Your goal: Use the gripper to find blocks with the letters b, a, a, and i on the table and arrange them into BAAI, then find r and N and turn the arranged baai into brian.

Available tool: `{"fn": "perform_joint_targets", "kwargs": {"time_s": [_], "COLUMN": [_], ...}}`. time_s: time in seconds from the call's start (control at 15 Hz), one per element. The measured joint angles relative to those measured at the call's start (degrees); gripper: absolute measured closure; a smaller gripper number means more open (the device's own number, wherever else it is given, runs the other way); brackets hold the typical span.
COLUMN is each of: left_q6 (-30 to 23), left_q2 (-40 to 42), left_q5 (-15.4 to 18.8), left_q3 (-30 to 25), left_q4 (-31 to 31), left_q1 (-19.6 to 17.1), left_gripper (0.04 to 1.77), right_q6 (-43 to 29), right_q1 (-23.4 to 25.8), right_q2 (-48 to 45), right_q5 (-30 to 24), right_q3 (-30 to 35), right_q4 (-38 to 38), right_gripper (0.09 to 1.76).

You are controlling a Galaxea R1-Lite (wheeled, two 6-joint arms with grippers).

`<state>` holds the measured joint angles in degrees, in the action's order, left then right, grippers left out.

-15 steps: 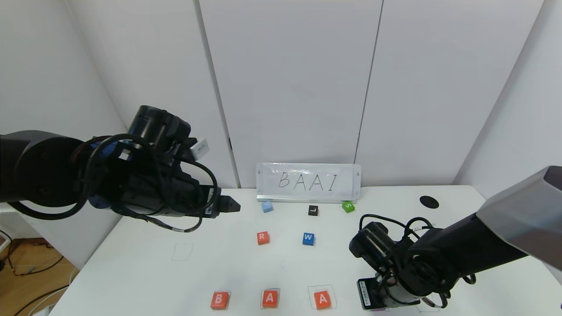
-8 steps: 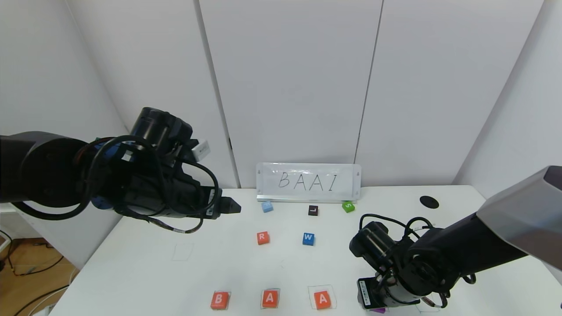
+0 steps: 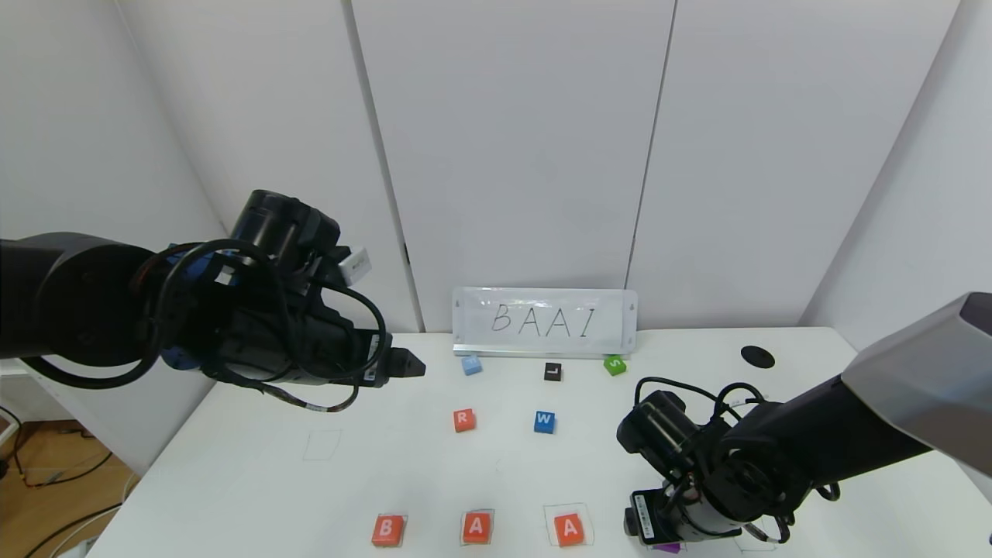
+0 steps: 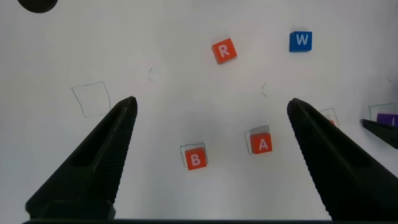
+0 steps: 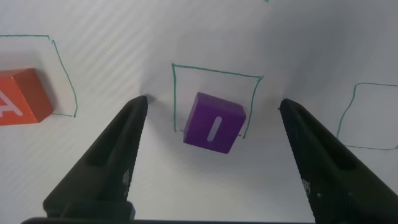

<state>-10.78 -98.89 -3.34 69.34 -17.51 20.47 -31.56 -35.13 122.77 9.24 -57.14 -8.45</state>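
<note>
At the table's (image 3: 232, 473) near edge, the right gripper (image 5: 211, 118) hangs spread wide over the released purple I block (image 5: 214, 122) (inside its green outline); the left gripper (image 4: 208, 115) hovers open above.

The white surface (image 3: 256, 480) bears thin green square outlines and a black round spot (image 3: 757, 356) near its far right corner. Along the near edge lie orange blocks B (image 3: 387, 530), A (image 3: 477, 527) and A (image 3: 570, 528), with the purple I block (image 5: 214, 122) beyond them, askew in its outline. Mid-surface sit the orange R block (image 3: 463, 420) and a blue W block (image 3: 544, 421). Farther back lie a light blue block (image 3: 471, 364), a black L block (image 3: 552, 372), a green block (image 3: 614, 364) and the BAAI sign (image 3: 544, 322).
</note>
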Motion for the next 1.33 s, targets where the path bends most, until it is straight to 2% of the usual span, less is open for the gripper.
{"fn": "perform_joint_targets", "kwargs": {"time_s": [0.53, 1.33], "left_q6": [0.0, 0.0], "left_q2": [0.0, 0.0], "left_q5": [0.0, 0.0], "left_q3": [0.0, 0.0], "left_q4": [0.0, 0.0], "left_q1": [0.0, 0.0], "left_gripper": [0.09, 0.09], "right_q6": [0.1, 2.3], "right_q1": [0.2, 1.0], "right_q2": [-0.2, -4.1], "right_q5": [0.0, -0.1], "right_q3": [-0.1, 0.2], "right_q4": [0.2, -0.3], "right_gripper": [0.2, 0.15]}}
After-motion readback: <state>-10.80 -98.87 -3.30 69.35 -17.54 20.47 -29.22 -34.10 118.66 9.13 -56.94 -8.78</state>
